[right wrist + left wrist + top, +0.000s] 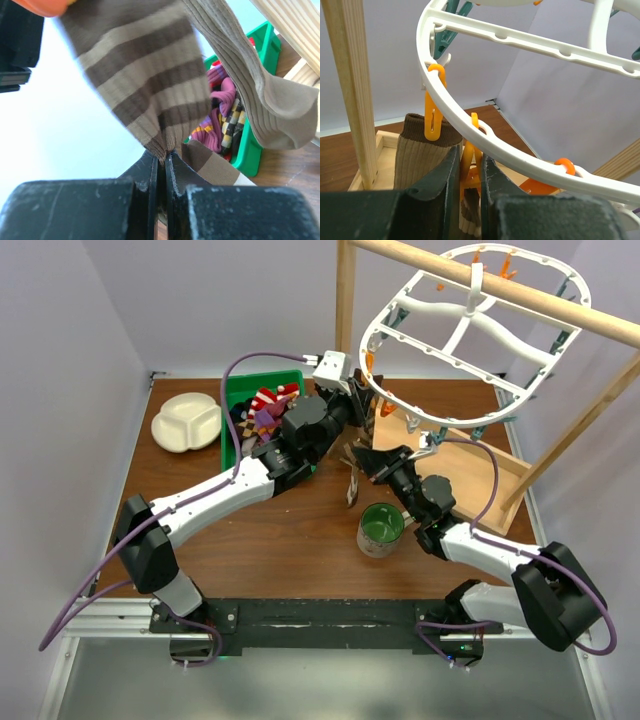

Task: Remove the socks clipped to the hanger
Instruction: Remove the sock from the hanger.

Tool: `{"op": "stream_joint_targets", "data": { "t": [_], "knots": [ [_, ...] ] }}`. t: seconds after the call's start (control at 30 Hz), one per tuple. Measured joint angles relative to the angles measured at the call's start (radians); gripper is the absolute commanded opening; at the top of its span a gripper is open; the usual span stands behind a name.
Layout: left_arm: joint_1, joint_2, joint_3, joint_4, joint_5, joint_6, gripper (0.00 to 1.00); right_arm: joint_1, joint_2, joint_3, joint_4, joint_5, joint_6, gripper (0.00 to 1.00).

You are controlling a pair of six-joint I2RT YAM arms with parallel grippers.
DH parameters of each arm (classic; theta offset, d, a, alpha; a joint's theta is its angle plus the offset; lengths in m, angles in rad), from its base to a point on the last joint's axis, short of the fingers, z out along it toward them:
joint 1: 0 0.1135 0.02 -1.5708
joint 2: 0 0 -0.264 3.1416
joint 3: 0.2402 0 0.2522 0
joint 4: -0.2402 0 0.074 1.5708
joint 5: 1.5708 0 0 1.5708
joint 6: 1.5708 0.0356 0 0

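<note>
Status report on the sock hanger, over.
Left gripper pinching orange clip on hanger. Right gripper shut on striped sock. Tan sock clipped alongside, nothing blocking.

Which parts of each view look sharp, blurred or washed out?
Top external: even light, everything sharp. Left wrist: hanger crisp, left pincer on the orange clip blurred. Right wrist: striped sock in the right pincer slightly soft, background beside it blown out white.

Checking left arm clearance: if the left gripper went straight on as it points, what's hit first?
The orange clip sitting inside the left gripper, then likely the white hanger rim just behind it; depth there is hard to judge.
</note>
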Motion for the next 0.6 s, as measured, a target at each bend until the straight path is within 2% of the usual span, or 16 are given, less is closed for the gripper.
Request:
{"op": "stream_joint_targets", "data": {
  "t": [0.33, 0.47, 0.6],
  "knots": [
    [0.0, 0.0, 0.0, 0.004, 0.002, 0.01, 0.0, 0.0, -0.018, -0.024, -0.036, 0.011, 0.002, 0.0],
    [0.0, 0.0, 0.0, 0.004, 0.008, 0.009, 0.13, 0.0, -0.019, -0.024, -0.048, 0.011, 0.002, 0.0],
    [0.0, 0.0, 0.0, 0.003, 0.017, 0.008, 0.37, 0.0, -0.019, -0.024, -0.052, 0.01, 0.002, 0.0]
  ]
}}
